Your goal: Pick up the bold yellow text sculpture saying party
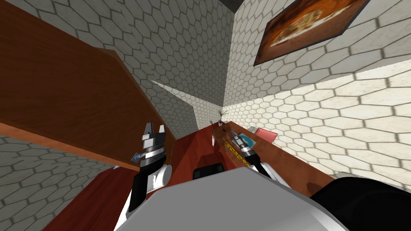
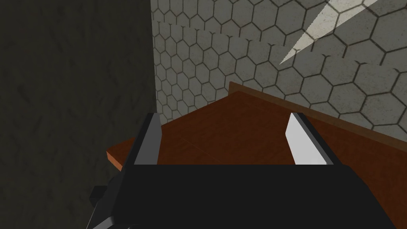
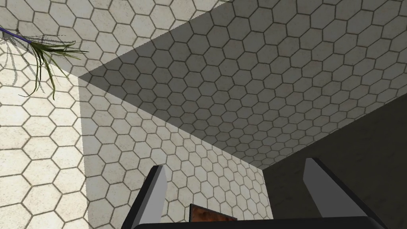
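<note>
Sculpture (image 1: 237, 153) lies on the wood top (image 1: 188, 150) alongside our right arm (image 1: 251, 157), behind the right gripper (image 3: 236, 163) — its fingers apart, holding nothing, aimed at the wall (image 3: 238, 99), we judge to clear it — left gripper (image 2: 224, 115) likewise spread, idle.

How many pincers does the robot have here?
2. The left pincer is raised at the table's left side, open; the right pincer reaches over its right side, open too.

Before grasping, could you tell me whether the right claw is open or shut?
Open: the right claw has its fingers wide apart, gripping nothing.
</note>
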Available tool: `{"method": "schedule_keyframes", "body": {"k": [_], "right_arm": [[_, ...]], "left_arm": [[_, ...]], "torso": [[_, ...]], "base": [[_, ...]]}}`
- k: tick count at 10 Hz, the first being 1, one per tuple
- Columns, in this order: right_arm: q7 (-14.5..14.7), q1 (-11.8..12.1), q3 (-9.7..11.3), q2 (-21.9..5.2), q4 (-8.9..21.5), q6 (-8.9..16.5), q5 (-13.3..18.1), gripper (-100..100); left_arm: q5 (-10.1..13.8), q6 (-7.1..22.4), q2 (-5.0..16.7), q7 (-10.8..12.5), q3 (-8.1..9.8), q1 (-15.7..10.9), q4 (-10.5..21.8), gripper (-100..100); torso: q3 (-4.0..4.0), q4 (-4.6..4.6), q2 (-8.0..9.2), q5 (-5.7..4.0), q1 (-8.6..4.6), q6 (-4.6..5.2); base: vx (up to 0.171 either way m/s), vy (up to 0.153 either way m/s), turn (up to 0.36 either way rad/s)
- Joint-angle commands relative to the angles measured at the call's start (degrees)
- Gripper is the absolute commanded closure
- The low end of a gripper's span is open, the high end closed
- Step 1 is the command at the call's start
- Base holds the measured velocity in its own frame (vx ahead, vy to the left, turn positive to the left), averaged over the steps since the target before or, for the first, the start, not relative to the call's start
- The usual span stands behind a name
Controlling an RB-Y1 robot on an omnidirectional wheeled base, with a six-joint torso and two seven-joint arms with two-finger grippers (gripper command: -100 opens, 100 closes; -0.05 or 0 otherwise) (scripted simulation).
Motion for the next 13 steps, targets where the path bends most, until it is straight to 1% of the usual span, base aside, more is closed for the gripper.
{"method": "schedule_keyframes", "body": {"k": [1,2,4,5,6,7,8,9,10,11,13], "right_arm": [[0.8,1.3,-0.1,-1.3,2.9,1.2,2.7,-100],[0.8,1.3,-0.1,-1.3,4.2,1.2,2.7,-100],[1.7,2.7,-0.5,-3.3,9.0,2.0,6.1,-100],[1.7,2.7,-0.5,-3.3,10.1,2.0,6.1,-100],[2.1,3.4,-0.7,-4.3,12.7,2.4,7.9,-100],[2.1,3.4,-0.7,-4.3,13.1,2.4,7.9,-100],[2.4,4.1,-0.7,-5.4,14.8,2.8,9.8,-100],[2.4,4.1,-0.7,-5.4,16.1,2.8,9.8,-100],[2.8,4.8,-0.6,-6.3,18.8,3.3,11.7,-100],[2.8,4.8,-0.6,-6.3,19.2,3.3,11.7,-100],[3.4,6.3,-0.3,-8.2,24.3,4.3,15.5,-100]], "left_arm": [[0.0,0.0,0.0,0.0,0.0,0.0,0.0,0],[0.0,0.0,0.0,0.0,0.0,0.0,0.0,0],[0.0,0.0,0.0,0.0,0.0,0.0,0.0,0],[0.0,0.0,0.0,0.0,0.0,0.0,0.0,0],[0.0,0.0,0.0,0.0,0.01,0.0,0.0,0],[0.0,0.0,0.0,0.0,0.0,0.0,0.0,0],[0.0,0.0,0.0,0.0,0.01,0.0,0.0,0],[0.0,0.0,0.0,0.0,0.0,0.0,0.0,0],[0.0,0.0,0.0,0.0,0.01,0.0,0.0,0],[0.0,0.0,0.0,0.0,0.0,0.0,0.0,0],[0.0,0.0,0.0,0.0,0.01,0.0,0.0,0]], "torso": [[0.0,0.0,0.0,0.0,0.0,0.0],[-0.06,-0.03,-0.1,0.0,-0.03,0.0],[0.04,0.01,0.09,-0.02,-0.1,0.0],[-0.02,-0.01,-0.03,-0.01,-0.07,0.0],[0.01,0.0,0.04,-0.01,-0.09,0.03],[0.07,0.02,0.14,-0.01,-0.06,0.01],[0.1,0.04,0.2,-0.01,-0.09,0.02],[0.08,0.03,0.15,-0.02,-0.1,0.0],[0.1,0.03,0.2,-0.02,-0.1,0.02],[0.07,0.03,0.14,-0.02,-0.09,0.0],[0.06,0.02,0.12,-0.03,-0.14,0.01]], "base": [[0.181,0.033,0.143],[0.128,0.006,0.077],[0.134,0.017,0.174],[0.129,0.006,0.037],[0.098,0.014,0.099],[0.087,0.003,0.071],[0.108,0.006,0.115],[0.089,0.003,0.065],[0.115,0.004,0.168],[0.098,-0.013,0.055],[0.135,-0.01,0.177]]}}
